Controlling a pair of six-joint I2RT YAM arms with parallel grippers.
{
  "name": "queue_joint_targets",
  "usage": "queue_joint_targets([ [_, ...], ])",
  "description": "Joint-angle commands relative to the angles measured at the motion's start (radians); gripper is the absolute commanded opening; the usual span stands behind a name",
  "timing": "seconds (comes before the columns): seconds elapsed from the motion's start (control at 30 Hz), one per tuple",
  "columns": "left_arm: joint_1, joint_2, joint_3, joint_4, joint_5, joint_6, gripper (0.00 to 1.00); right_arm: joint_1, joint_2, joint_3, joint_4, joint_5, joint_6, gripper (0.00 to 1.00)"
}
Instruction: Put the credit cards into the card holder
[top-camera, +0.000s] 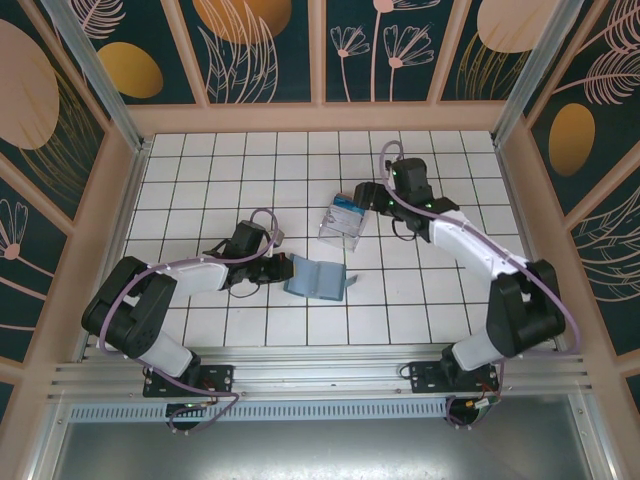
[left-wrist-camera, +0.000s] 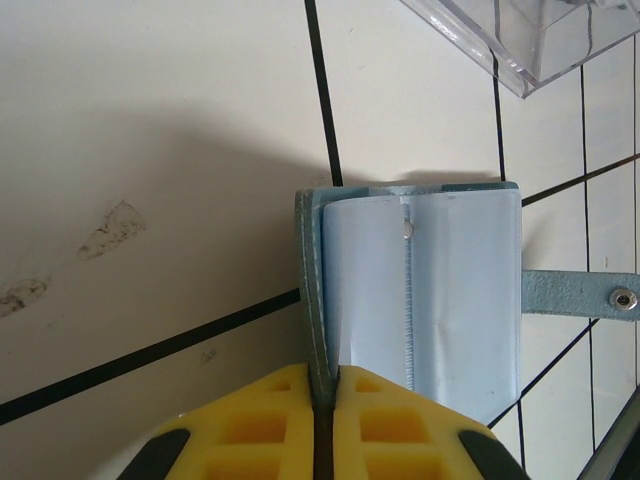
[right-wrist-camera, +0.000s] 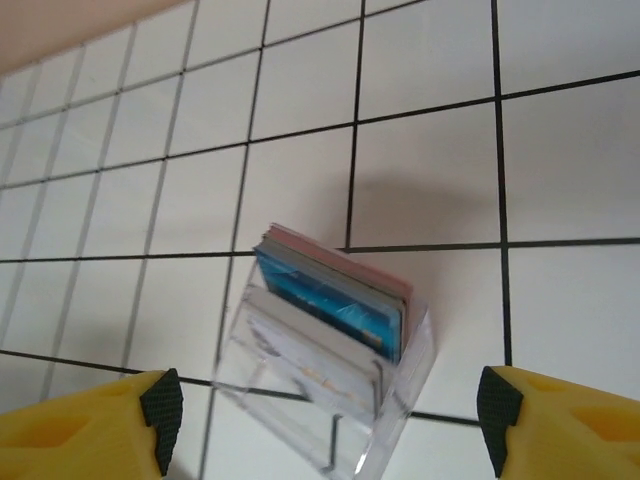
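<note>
credit cards (right-wrist-camera: 330, 300) before wide right end effector (right-wrist-camera: 328, 405), left end effector (left-wrist-camera: 322, 405) clamps card holder (left-wrist-camera: 430, 300)

the card holder (top-camera: 315, 278) is a small teal-blue wallet lying open on the white tiles near the middle of the table. its pale blue inner pockets (left-wrist-camera: 440, 290) face up, with a stitched seam down the middle. a teal strap with a metal snap (left-wrist-camera: 623, 298) sticks out from one side. one cover edge is pinched in the left gripper (left-wrist-camera: 322, 400). the credit cards (right-wrist-camera: 335, 300) stand on edge as a leaning stack inside a clear plastic box (right-wrist-camera: 400, 400): a pinkish one at the back, then bright blue, with pale ones in front. they are apart from the wallet.
</note>
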Motion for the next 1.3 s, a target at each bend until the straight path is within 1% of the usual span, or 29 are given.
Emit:
queue_joint_targets([
  [0.0, -0.001, -0.012, 0.012, 0.028, 0.013, -0.009, 0.11, -0.02, 0.098, 0.057, -0.056, -0.042, -0.138, 0.8],
  [0.03, 0.0, -0.01, 0.013, 0.034, 0.015, -0.013, 0.11, -0.025, 0.123, 0.074, -0.056, -0.051, -0.156, 0.83],
  [0.1, 0.0, -0.007, 0.015, 0.042, 0.017, -0.02, 0.11, -0.026, 0.171, 0.108, -0.07, -0.037, -0.183, 0.83],
  [0.37, -0.002, 0.015, 0.014, 0.065, 0.031, -0.038, 0.12, -0.028, 0.314, 0.214, -0.104, -0.051, -0.243, 0.77],
  [0.6, -0.003, 0.034, 0.026, 0.066, 0.037, -0.04, 0.12, -0.019, 0.374, 0.244, -0.109, -0.06, -0.258, 0.76],
  [0.73, -0.003, 0.046, 0.03, 0.076, 0.041, -0.043, 0.12, -0.011, 0.39, 0.26, -0.111, -0.069, -0.264, 0.76],
  [0.9, -0.004, 0.054, 0.029, 0.084, 0.044, -0.048, 0.12, -0.002, 0.419, 0.283, -0.125, -0.052, -0.271, 0.75],
  [1.13, -0.004, 0.053, 0.027, 0.083, 0.044, -0.046, 0.13, -0.003, 0.418, 0.297, -0.126, -0.018, -0.265, 0.7],
  [1.27, -0.004, 0.049, 0.024, 0.084, 0.046, -0.048, 0.13, -0.003, 0.397, 0.295, -0.119, -0.008, -0.263, 0.68],
])
